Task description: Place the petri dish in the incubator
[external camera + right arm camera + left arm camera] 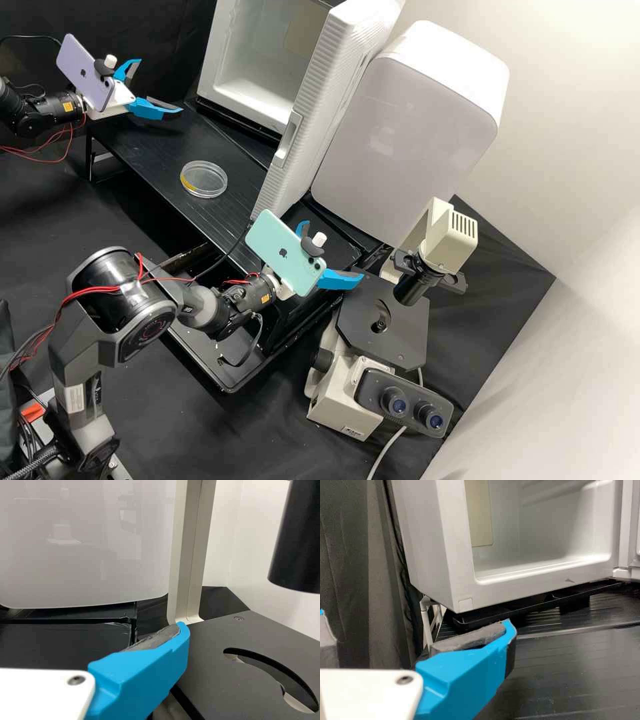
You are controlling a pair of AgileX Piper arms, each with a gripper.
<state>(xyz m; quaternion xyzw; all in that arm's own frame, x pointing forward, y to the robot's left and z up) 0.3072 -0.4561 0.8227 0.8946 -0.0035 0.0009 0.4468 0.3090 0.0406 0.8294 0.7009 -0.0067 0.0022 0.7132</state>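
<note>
- Nearest us, at 5 o'clock in the high view: microscope [380, 373]. We don't count it as part of the job.
- Right claw [335, 248] hangs just over the microscope stage [407, 333], at 4 o'clock from the dish. Fingers apart, nothing between them.
- Petri dish [203, 179] lies flat on the black tabletop [167, 143], yellowish inside. Nothing is touching it and it is well apart from both claws.
- Left claw [160, 87] is over the tabletop's far-left end, at 10 o'clock from the dish. Fingers apart, empty, pointed toward the incubator.
- Farthest: incubator [217, 60] at 1 o'clock from the dish, with its door [320, 100] swung wide open.
- Progress, our read: the open door is the only part done. Grasp, carry and set-down inside the chamber are all left, so we're at the start. Left claw looks like the closer candidate.
- Views: the high view gives us the dish's spot and the spread of both claws. The left wrist view adds a level look into the chamber, showing its floor and raised front lip, useful for clearance. The right wrist view adds the stage's slot, close beside its own finger [150, 660].
</note>
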